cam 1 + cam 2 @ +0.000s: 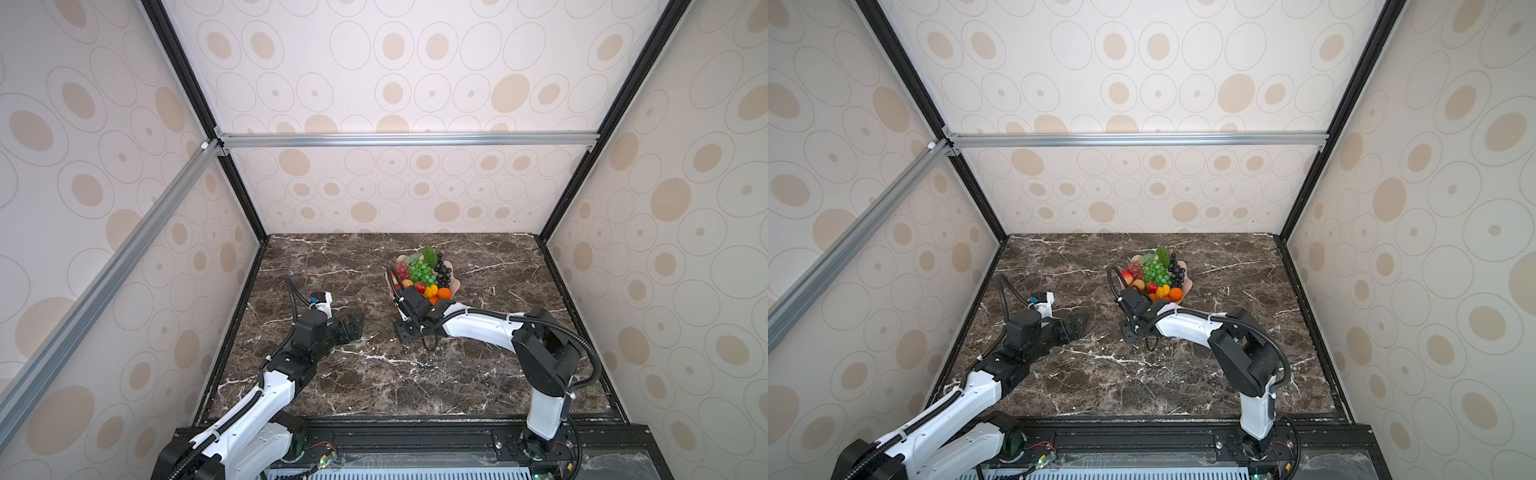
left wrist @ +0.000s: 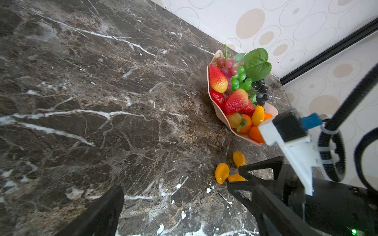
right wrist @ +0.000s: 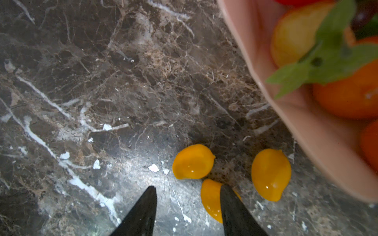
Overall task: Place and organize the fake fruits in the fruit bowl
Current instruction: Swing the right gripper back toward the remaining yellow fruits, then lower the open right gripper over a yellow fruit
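Surface: dark veined marble tabletop [image 1: 374, 374] inside a booth of oval-patterned walls [image 1: 395, 83], bare apart from one cluster of fruit.
Left gripper: the left gripper [image 1: 352, 327] hangs well above the near left of the table. Its jaws are spread wide and hold nothing, well apart from the fruit, probably to leave the other arm room.
Right gripper: the right gripper [image 3: 187, 187] points down at the marble just short of the bowl. Its jaws are parted with part of a yellow-orange oval between them. One finger overlaps the nearest oval [image 3: 211, 198] rather than straddling it, so nothing is pinched.
Loose fruit: three yellow-orange ovals [image 3: 193, 161] lie close together on the table, just beside the bowl's near rim. They are the only fake fruits visibly outside it.
Fruit bowl: the fruit bowl [image 2: 219, 114] sits mid-table toward the back, already heaped.
Arrangement: tangerines [image 2: 246, 122] and one more oval [image 2: 258, 115] at the near edge, strawberries [image 2: 217, 78] along one side, grape bunches [image 1: 422, 270] with leaves [image 2: 256, 63] at the far side. The bulky pieces sit behind and the small ones in front.
Judgement: the jaws look off-centre, so a sideways shift should come before closing, or the glossy oval may skid away.
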You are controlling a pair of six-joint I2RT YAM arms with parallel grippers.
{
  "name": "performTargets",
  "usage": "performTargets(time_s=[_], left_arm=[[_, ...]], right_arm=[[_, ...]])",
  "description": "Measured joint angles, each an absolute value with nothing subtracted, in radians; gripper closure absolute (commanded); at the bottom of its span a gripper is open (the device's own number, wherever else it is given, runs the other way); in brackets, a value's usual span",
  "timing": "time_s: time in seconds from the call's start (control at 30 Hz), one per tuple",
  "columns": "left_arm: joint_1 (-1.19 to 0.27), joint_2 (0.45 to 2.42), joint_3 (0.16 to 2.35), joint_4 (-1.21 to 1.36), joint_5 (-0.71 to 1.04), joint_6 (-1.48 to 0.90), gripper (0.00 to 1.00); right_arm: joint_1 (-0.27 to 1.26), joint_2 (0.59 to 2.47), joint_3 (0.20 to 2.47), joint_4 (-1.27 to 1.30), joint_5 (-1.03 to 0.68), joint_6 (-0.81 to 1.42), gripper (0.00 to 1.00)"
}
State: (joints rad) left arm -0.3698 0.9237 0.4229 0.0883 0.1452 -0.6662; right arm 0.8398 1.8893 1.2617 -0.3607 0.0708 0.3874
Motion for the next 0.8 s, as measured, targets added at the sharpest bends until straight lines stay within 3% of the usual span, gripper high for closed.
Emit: performTargets(time_s=[0.8], left_arm=[[-0.359, 0.904, 0.415, 0.088, 0.159, -0.67, 0.02]], right_arm=[[0.848, 2.042, 1.393, -0.415, 0.087, 0.384, 0.54]])
